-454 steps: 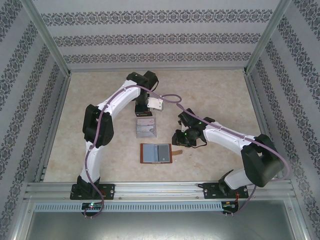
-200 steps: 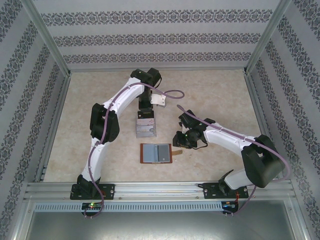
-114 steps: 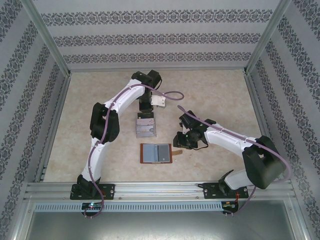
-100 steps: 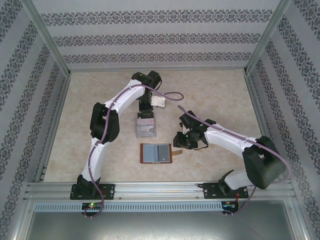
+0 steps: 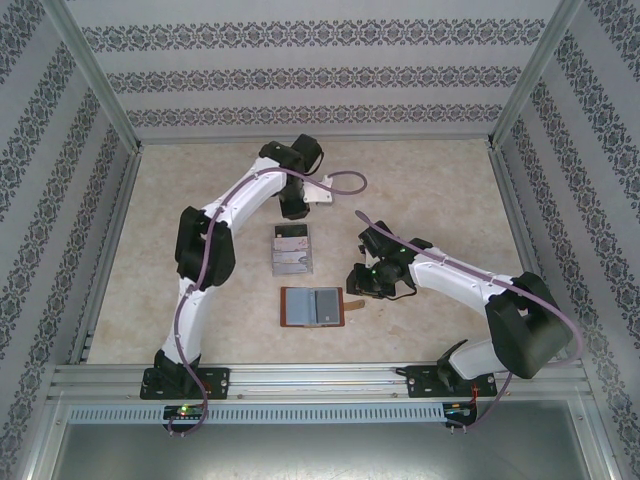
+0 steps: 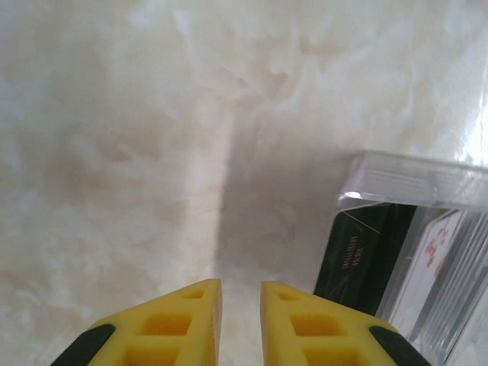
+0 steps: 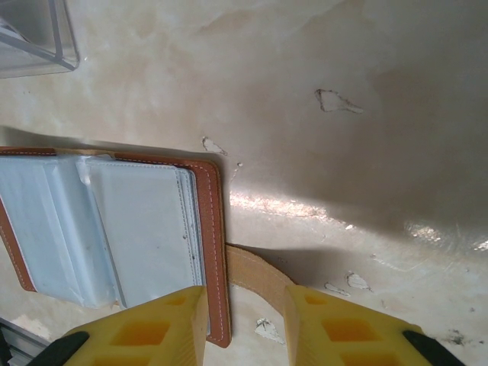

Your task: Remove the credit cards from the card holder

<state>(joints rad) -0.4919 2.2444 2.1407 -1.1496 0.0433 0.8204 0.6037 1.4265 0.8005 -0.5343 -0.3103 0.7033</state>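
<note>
The card holder (image 5: 312,307) lies open on the table, reddish-brown leather with grey-blue pockets (image 7: 114,229) facing up. Its strap tab (image 7: 255,271) sticks out to the right. My right gripper (image 7: 244,290) hovers open over that tab and the holder's right edge, its jaws astride them with nothing clamped. Credit cards lie in a clear tray (image 5: 290,250) behind the holder: a dark card (image 6: 358,252) and three paler cards (image 6: 435,259). My left gripper (image 6: 240,284) is just beyond the tray's far end, open by a narrow gap, with nothing between the fingers.
The clear tray's rim (image 6: 427,171) stands right of my left fingers, and its corner (image 7: 38,46) shows in the right wrist view. Patterned walls and metal posts (image 5: 100,90) enclose the beige table on three sides. A metal rail (image 5: 320,378) runs along the near edge.
My left gripper has drawn back from over the tray's far end toward the back of the table. The right arm, card holder and tray have stayed put.
</note>
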